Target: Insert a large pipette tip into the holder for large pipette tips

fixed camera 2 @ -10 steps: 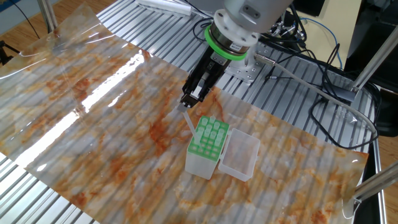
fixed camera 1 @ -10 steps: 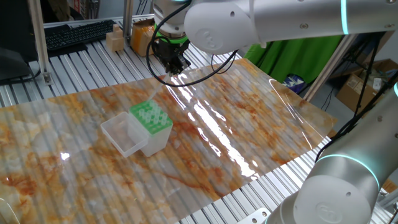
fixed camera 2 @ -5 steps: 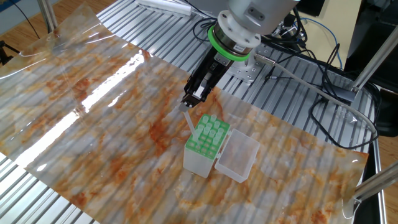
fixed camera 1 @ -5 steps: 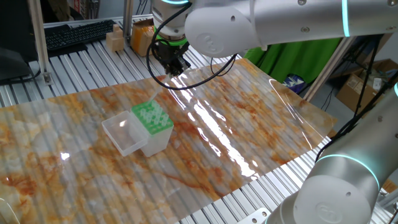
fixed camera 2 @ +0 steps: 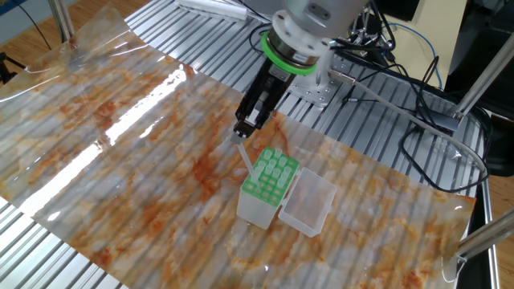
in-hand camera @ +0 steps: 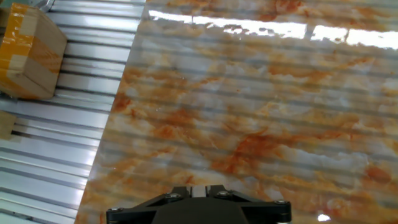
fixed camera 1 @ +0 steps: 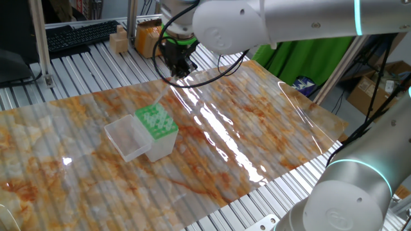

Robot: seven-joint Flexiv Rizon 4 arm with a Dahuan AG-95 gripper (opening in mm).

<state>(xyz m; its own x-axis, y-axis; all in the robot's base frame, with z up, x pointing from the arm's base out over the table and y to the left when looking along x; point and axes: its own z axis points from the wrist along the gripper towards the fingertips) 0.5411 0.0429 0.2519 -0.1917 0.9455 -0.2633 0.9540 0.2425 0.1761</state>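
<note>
The holder for large pipette tips (fixed camera 2: 270, 172) is a clear box with a green holed rack (fixed camera 1: 156, 120); its clear lid (fixed camera 2: 307, 201) lies open beside it. My gripper (fixed camera 2: 243, 131) hangs tilted well above the rack and off to one side, shut on the large pipette tip (fixed camera 2: 245, 155). The translucent tip slants down from the jaws, and its point reaches the edge of the green rack. From the other side the gripper (fixed camera 1: 178, 74) shows up and to the right of the rack. The hand view shows the gripper over the marbled sheet, the ribbed table and a cardboard box; tip and holder are out of it.
A glossy orange-marbled sheet (fixed camera 1: 257, 128) covers the ribbed metal table. A cardboard box (in-hand camera: 28, 50) and a keyboard (fixed camera 1: 80, 33) sit beyond the sheet's edge. Cables (fixed camera 2: 401, 88) trail behind the arm's base.
The gripper with the tip has shifted only slightly above the rack. The holder has turned a little on the sheet.
</note>
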